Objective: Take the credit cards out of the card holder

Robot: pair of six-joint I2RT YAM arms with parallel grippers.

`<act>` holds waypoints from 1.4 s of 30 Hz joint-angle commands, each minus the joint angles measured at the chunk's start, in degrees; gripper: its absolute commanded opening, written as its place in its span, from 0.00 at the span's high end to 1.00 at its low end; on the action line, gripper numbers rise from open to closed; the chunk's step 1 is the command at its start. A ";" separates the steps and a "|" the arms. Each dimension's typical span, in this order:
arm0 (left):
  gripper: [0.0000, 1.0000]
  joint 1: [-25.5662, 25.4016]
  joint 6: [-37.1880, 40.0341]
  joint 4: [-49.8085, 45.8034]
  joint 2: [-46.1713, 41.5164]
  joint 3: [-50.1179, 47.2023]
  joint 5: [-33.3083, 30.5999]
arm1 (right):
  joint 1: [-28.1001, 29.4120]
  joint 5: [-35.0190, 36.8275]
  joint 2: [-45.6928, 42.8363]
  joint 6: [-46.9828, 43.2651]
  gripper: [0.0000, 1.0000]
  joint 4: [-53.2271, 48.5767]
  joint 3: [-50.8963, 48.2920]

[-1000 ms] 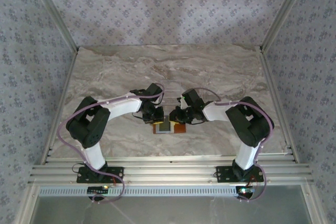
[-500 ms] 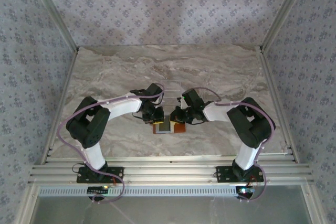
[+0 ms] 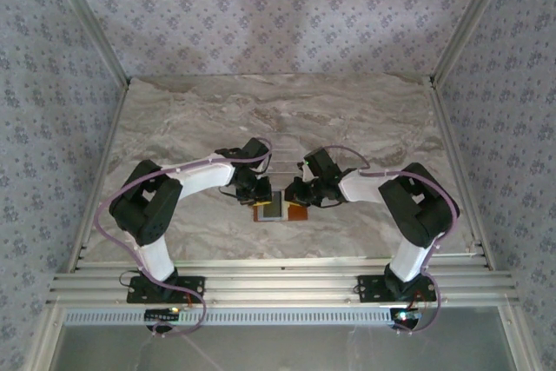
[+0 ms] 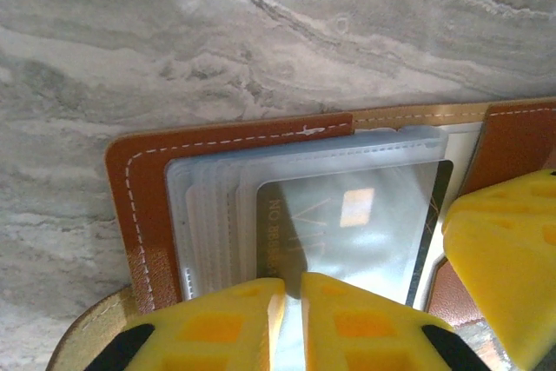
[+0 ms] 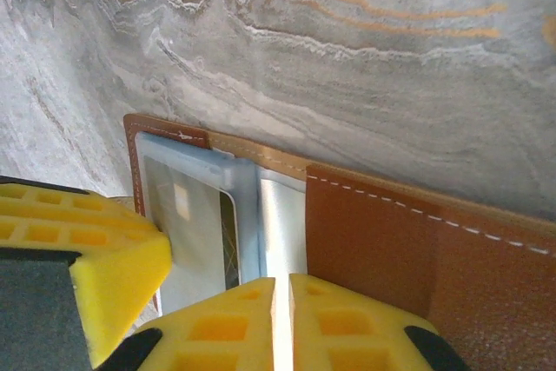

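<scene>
The card holder lies open and flat on the marble table, between the two arms. Its brown leather rim frames a stack of pale plastic sleeves. A grey credit card sits in the top sleeve. My left gripper is shut to a thin slit, its tips over that card's left side. My right gripper is shut too, tips on a silvery strip between the sleeves and the brown pocket. From above, the left gripper and the right gripper flank the holder.
A faint clear rack stands just behind the grippers. Bare marble table stretches beyond it to the patterned back wall. An aluminium rail runs along the near edge by the arm bases.
The right arm has shifted slightly to the right at the wrist. The card holder and the left arm stay where they were.
</scene>
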 commanded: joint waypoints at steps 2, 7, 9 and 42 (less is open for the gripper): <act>0.76 -0.38 0.33 -2.63 0.09 -0.98 -3.28 | 0.46 -0.24 -0.33 -0.21 0.85 -1.31 -0.04; 0.75 -0.38 0.18 -3.53 -2.08 -0.76 -4.32 | 0.59 0.31 -0.06 -0.28 0.83 -2.44 0.30; 0.75 -0.36 0.21 -4.13 -2.44 -0.67 -4.97 | 0.57 0.40 0.03 -0.37 0.83 -2.80 0.36; 0.79 -0.37 1.03 -4.30 -0.44 -2.11 -6.23 | 3.16 4.96 2.77 -1.55 0.70 -11.46 5.45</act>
